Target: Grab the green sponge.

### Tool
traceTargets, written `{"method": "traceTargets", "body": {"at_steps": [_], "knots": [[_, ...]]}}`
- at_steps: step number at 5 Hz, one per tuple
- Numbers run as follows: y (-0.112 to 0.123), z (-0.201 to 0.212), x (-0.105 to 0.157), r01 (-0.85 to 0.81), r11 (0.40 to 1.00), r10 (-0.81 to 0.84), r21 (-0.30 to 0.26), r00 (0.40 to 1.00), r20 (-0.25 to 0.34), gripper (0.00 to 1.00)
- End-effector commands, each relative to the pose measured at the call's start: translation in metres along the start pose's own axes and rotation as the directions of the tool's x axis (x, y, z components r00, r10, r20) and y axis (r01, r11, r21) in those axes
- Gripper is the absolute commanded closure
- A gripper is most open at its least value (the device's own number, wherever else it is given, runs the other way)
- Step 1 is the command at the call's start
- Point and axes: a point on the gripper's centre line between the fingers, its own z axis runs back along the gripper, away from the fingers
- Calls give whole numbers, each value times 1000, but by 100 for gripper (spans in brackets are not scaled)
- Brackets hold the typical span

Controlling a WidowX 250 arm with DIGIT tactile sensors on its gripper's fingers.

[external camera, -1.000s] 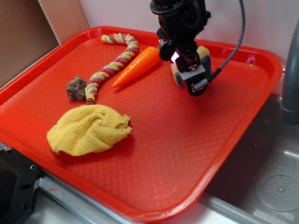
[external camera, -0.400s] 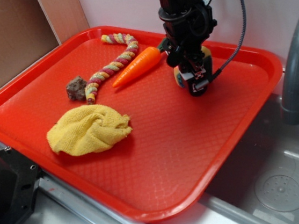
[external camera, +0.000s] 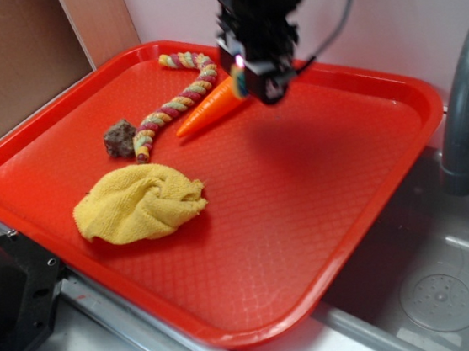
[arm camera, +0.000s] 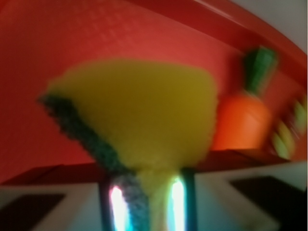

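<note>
The green sponge (arm camera: 144,115) is now clamped in the gripper (external camera: 256,78) and carried clear of the red tray (external camera: 324,216). A second ago the gripper was still down at the tray floor, right of the carrot's leafy end, with the sponge pinched low between its fingers. Now the whole thing is seen lifted and shifted left, so it hangs above the toy carrot (external camera: 210,106), whose thick end is partly hidden behind it in the exterior view. The spot where the sponge sat is left as bare tray with just a faint shadow on it.

In the wrist view the sponge is shown squeezed at its narrow end between the two fingers (arm camera: 111,202), with the yellow foam fanning out above and the dark green scouring layer running down the left edge. The view is pretty blurry. The carrot (arm camera: 240,120) is seen off to the right there.

Nothing else is moved: the yellow cloth (external camera: 140,201), the braided rope toy (external camera: 172,106) and the small brown cube (external camera: 119,139) are all found where they were.
</note>
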Motion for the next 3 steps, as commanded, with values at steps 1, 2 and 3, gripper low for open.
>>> {"method": "traceTargets", "body": {"at_steps": [1, 2, 3], "knots": [[2, 74, -63, -155, 986, 162, -65, 979, 127, 100], [3, 77, -92, -230, 972, 234, -45, 962, 140, 100], [2, 79, -116, -238, 970, 244, -55, 948, 203, 100]]}}
